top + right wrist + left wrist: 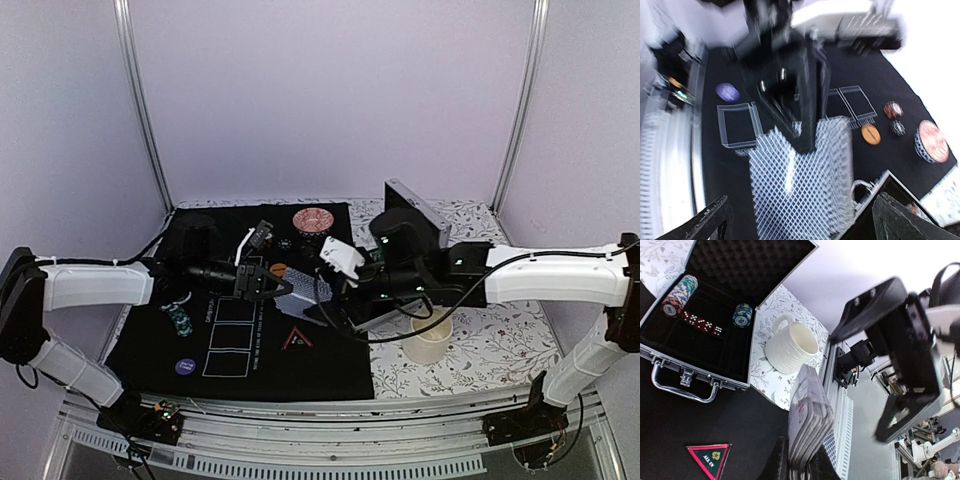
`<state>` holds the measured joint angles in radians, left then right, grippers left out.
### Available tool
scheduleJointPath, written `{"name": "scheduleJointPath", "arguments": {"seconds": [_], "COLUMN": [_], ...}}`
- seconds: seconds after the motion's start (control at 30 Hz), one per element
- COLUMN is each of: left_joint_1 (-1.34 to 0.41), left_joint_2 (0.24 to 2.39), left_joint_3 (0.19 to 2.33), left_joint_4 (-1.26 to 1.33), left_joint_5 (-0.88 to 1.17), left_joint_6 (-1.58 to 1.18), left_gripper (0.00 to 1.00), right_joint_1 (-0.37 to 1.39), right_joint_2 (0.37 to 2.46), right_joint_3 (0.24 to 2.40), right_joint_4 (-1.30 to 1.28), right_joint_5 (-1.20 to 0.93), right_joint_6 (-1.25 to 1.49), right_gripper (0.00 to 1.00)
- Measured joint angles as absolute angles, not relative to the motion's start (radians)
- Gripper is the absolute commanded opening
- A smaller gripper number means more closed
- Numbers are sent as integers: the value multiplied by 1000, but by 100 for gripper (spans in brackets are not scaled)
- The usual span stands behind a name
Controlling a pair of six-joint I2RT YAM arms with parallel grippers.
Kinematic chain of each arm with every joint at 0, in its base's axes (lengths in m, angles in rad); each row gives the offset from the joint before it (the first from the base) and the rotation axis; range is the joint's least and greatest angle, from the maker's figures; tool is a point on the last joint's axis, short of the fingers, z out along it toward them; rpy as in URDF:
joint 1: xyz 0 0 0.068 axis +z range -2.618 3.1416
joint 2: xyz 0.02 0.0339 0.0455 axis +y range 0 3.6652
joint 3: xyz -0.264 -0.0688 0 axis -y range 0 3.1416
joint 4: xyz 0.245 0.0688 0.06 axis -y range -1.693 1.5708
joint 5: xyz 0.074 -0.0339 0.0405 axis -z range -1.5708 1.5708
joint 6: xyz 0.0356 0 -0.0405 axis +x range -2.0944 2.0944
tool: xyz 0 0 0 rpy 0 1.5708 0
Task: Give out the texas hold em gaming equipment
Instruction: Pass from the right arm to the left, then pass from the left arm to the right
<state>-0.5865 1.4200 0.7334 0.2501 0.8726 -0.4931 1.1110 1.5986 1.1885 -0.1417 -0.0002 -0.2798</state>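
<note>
Playing cards [807,415], one thick stack, are pinched in my left gripper [800,466]. My right gripper [802,200] is spread wide, hovering close over the stack's latticed back.

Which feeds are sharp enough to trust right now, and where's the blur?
Right wrist view: heavy motion blur, cards smeared; left wrist view: case and cup crisp, the right tool blurred; top view: sharp, but the black mat hides detail.

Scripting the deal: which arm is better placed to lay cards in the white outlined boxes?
Left. The left gripper clamps the grey-blue-backed card deck near the white outlined boxes; the right gripper stands open, holding nothing.
</note>
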Motion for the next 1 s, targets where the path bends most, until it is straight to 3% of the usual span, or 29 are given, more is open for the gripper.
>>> {"name": "scheduleJointPath", "arguments": {"seconds": [0.23,0.3,0.5,0.8,0.93,1.0], "left_joint_1": [-676,-693,-725,-739,-740,-740], "left_joint_2": [1301,1259,1199,1199,1200,1201], "left_joint_3": [638,621,612,606,606,606], "left_joint_4": [313,340,385,393,405,409], "left_joint_5": [813,800,787,770,771,773], "left_joint_6": [-427,-415,-389,-378,-373,-371], "left_gripper": [0,0,0,0,0,0], "right_joint_1": [939,929,928,934,945,952], "right_joint_2": [1347,1340,1419,1547,1576,1595], "right_joint_3": [1047,1023,1011,1056,1080,1099], "right_joint_4": [4,31,38,31,28,18], "right_joint_5": [-406,-442,-580,-711,-732,-739], "right_joint_6": [-147,-106,-38,-22,-25,-28], "right_gripper": [99,100,90,57,31,11]}}
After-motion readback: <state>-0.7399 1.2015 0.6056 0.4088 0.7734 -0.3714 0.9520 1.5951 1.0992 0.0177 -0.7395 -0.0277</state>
